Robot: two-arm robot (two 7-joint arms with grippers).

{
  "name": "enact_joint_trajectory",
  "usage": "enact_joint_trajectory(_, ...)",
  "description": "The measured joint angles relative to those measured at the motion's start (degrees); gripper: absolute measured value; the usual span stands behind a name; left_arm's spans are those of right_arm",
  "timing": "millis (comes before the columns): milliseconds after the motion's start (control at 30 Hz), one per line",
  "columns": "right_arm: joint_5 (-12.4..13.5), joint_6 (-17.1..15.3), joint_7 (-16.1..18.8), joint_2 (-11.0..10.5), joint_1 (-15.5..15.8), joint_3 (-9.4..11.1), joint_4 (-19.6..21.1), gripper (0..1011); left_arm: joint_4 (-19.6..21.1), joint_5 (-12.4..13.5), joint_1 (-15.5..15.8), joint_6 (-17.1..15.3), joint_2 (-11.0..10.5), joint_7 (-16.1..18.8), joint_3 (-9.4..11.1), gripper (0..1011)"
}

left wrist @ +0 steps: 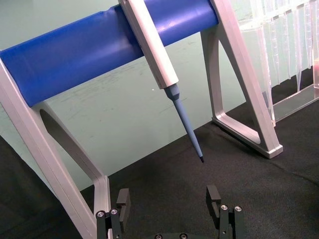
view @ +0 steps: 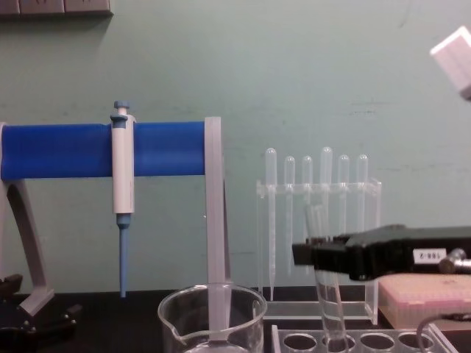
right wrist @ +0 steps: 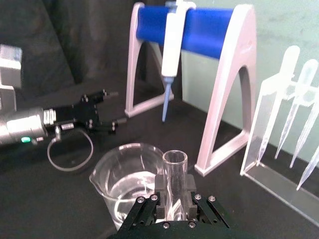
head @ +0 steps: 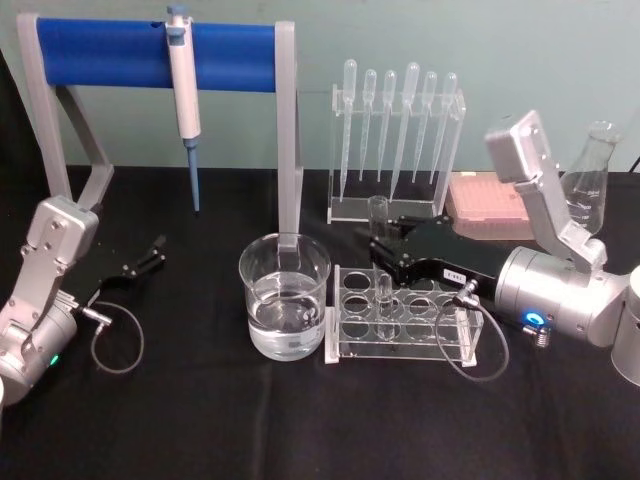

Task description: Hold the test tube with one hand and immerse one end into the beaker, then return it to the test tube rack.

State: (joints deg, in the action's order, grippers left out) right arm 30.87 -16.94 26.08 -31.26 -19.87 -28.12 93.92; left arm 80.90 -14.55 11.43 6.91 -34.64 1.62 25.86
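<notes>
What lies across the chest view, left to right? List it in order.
Left gripper, parked and open → pipettor → beaker → test tube, clamped in the right gripper → pink tip box.

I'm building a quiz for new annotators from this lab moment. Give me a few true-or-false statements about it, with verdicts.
1. The right tool is clamped on the test tube. True.
2. The test tube's lower end is dipped in the beaker. False: it is down at the holes of the rack, beside the beaker.
3. The beaker holds clear liquid. True.
4. The left tool holds the pipettor. False: the left tool is open and empty, low on the robot's left, and the pipettor hangs on the blue stand.
</notes>
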Motion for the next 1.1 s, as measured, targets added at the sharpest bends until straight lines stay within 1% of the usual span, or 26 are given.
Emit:
enact_joint_trajectory(67, 0.88, 1.11, -0.78, -0.21, 1.25, 1.12, 1.65, 224, 0.0, 0.0, 0.0, 0.0, 0.0, 0.0, 0.0, 1000)
enact_joint_trajectory(100, 0.88, 1.11, -0.78, -0.21, 1.25, 1.12, 1.65, 225, 0.0, 0.0, 0.0, 0.0, 0.0, 0.0, 0.0, 1000)
enact_joint_trajectory(200, 1.9, 2.62, -1.77, -0.6, 2.73, 2.79, 4.19, 225, 0.0, 0.0, 0.0, 0.0, 0.0, 0.0, 0.0, 1000)
enact_joint_trajectory(367, 2.77, 3.74, -2.56, -1.05, 3.7, 4.23, 6.81, 224, 0.0, 0.0, 0.01, 0.0, 0.0, 0.0, 0.0, 1000)
enact_joint_trajectory(600, 2.85, 4.51, -3.53, -1.43, 4.15, 4.96, 8.86, 224, 0.0, 0.0, 0.0, 0.0, 0.0, 0.0, 0.0, 1000)
enact_joint_trajectory(700, 2.7, 5.02, -3.63, -1.5, 4.38, 4.97, 9.01, 224, 0.0, 0.0, 0.0, 0.0, -0.01, 0.0, 0.0, 1000)
enact_joint_trajectory(1100, 2.64, 4.82, -3.6, -1.46, 4.25, 4.92, 8.92, 225, 0.0, 0.0, 0.0, 0.0, 0.0, 0.0, 0.0, 1000)
